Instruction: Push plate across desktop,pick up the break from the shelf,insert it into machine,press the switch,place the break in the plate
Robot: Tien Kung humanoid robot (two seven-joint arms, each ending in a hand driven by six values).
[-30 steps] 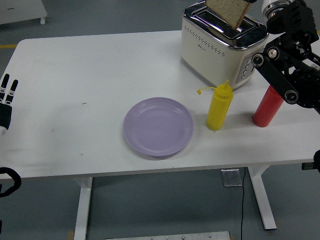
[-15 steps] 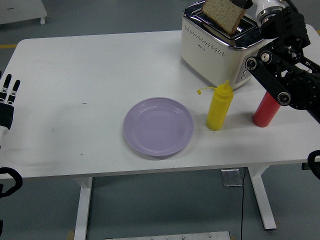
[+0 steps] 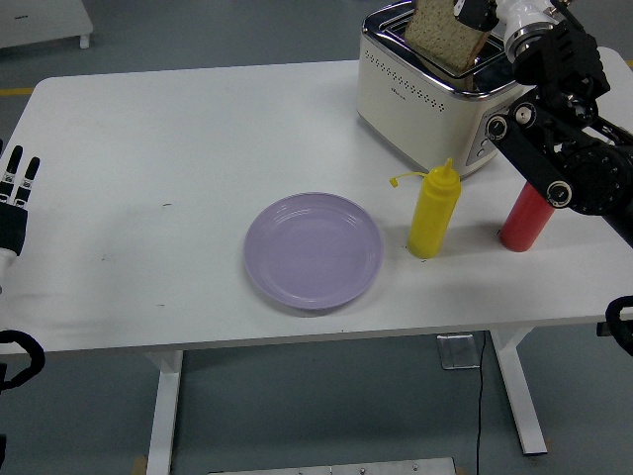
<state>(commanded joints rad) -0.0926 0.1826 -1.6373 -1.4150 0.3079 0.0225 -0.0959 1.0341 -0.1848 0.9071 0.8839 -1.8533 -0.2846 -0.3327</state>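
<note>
A slice of brown bread (image 3: pixel 444 37) hangs tilted over the slots of the cream and chrome toaster (image 3: pixel 435 89) at the back right of the table. My right hand (image 3: pixel 475 14) is shut on the slice's upper right corner, and its black arm comes in from the right. The bread's lower edge sits at the near slot; whether it is inside I cannot tell. A lilac plate (image 3: pixel 314 250), bare, lies near the table's front middle. At the left edge my left hand (image 3: pixel 14 198) rests with its fingers straight.
A yellow squeeze bottle (image 3: pixel 434 210) stands in front of the toaster, right of the plate. A red bottle (image 3: pixel 526 216) stands further right, partly behind my right forearm. The white table (image 3: pixel 158 148) ends close below the plate.
My right hand has carried the bread slice leftward and down, from over the toaster's right side to its slots. The left hand and plate have not moved.
</note>
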